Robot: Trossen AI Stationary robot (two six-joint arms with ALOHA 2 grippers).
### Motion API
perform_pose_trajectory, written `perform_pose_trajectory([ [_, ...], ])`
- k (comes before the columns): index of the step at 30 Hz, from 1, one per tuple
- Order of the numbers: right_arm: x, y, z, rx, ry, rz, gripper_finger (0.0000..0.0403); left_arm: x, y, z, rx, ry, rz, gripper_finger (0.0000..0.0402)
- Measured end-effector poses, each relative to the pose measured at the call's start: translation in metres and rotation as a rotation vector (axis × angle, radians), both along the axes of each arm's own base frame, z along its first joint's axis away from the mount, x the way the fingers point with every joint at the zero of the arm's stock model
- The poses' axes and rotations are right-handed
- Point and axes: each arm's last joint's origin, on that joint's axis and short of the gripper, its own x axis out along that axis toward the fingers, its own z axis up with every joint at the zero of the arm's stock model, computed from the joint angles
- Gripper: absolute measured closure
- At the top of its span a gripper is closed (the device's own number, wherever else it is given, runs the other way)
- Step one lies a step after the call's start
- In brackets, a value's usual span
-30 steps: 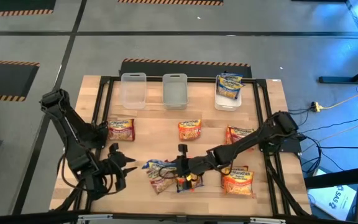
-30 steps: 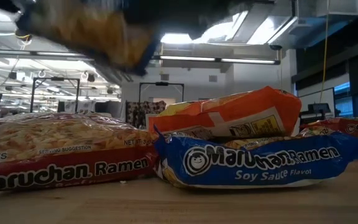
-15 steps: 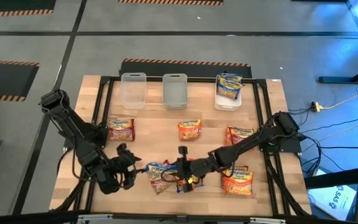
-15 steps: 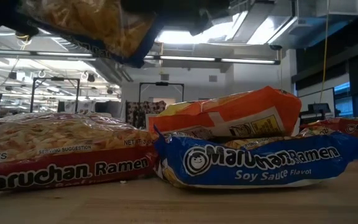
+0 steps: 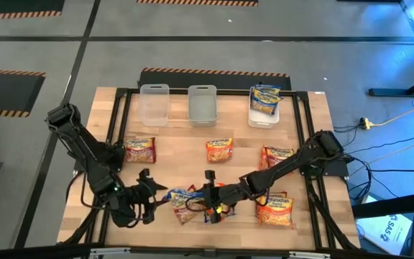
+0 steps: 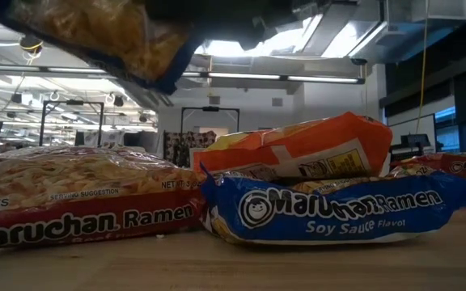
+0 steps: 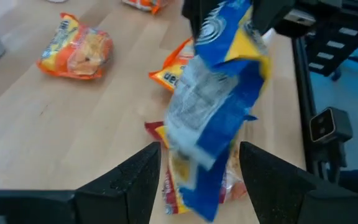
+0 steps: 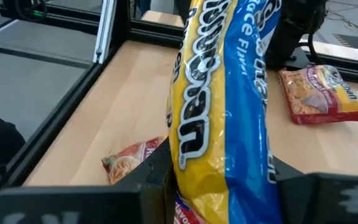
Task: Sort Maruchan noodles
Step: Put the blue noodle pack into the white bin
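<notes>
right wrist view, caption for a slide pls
Right gripper holds a blue-and-yellow packet above the wooden table.

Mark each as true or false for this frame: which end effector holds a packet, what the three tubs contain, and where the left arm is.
1. The right end effector grips a blue-and-yellow packet. True.
2. All three clear tubs are empty. False: the right tub holds a blue-and-yellow packet; the left tub and middle tub look empty.
3. The left end effector is open, facing the held packet. True.
4. The held packet lies flat on the table. False: the low view shows it lifted above the packets there.
</notes>
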Motion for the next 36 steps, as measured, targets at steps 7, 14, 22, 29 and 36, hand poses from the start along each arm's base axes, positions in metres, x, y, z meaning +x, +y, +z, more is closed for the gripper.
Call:
perform_pose_trajectory([
  [7,0.005,0.003,0.003,0.029,-0.085,0.050,0.0306,0.009,-0.006,-0.006,0.023,-0.007,-0.023,0.0191],
  [14,0.006,0.005,0.011,0.003,-0.167,0.082,0.0306,0.021,-0.010,-0.005,0.028,-0.065,-0.050,0.0191],
  [22,0.007,0.003,0.010,0.007,-0.161,0.084,0.0306,0.028,-0.009,-0.005,0.070,-0.061,-0.112,0.0205],
  [29,0.007,0.003,0.010,0.023,-0.158,0.066,0.0306,0.028,-0.008,-0.004,0.099,-0.062,-0.116,0.0275],
  [36,0.007,0.003,0.010,0.068,-0.150,0.037,0.0256,0.027,-0.008,-0.004,0.106,-0.065,-0.116,0.0277],
])
